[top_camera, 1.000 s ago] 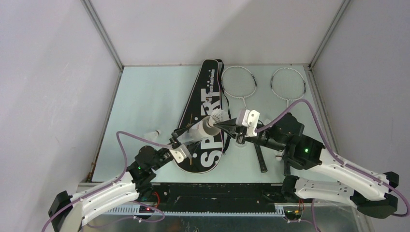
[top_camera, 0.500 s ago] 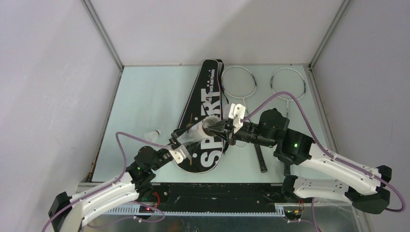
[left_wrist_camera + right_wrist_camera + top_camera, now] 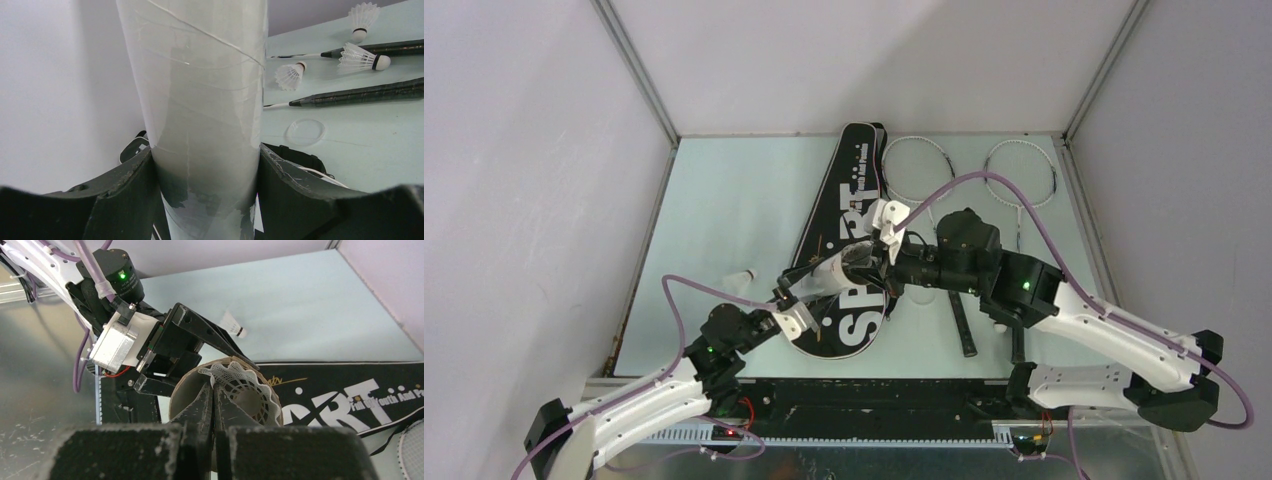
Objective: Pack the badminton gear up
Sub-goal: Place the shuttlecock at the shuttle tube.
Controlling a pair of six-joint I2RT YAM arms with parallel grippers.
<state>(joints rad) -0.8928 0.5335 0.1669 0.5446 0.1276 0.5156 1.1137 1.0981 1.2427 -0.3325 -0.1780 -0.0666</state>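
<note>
My left gripper (image 3: 796,300) is shut on the long white tube (image 3: 829,272), which it holds tilted above the black "SPORT" bag (image 3: 849,190); the tube (image 3: 205,100) fills the gap between its fingers in the left wrist view. At the tube's open mouth (image 3: 182,390), my right gripper (image 3: 212,386) is shut on the skirt rim of a white shuttlecock (image 3: 247,390) that sits in the mouth. Two silver rackets (image 3: 921,165) (image 3: 1022,172) lie at the back right. Three loose shuttlecocks (image 3: 291,75) (image 3: 362,56) (image 3: 363,15) lie among the black racket handles (image 3: 365,92).
Another shuttlecock (image 3: 744,277) lies on the table left of the bag. A clear round lid (image 3: 306,131) rests flat near the handles. Grey walls close the table in at the left, back and right. A metal rail runs along the near edge.
My right arm has moved left toward the tube, bringing the shuttlecock from just outside the mouth into it. The left arm and tube have stayed still.
</note>
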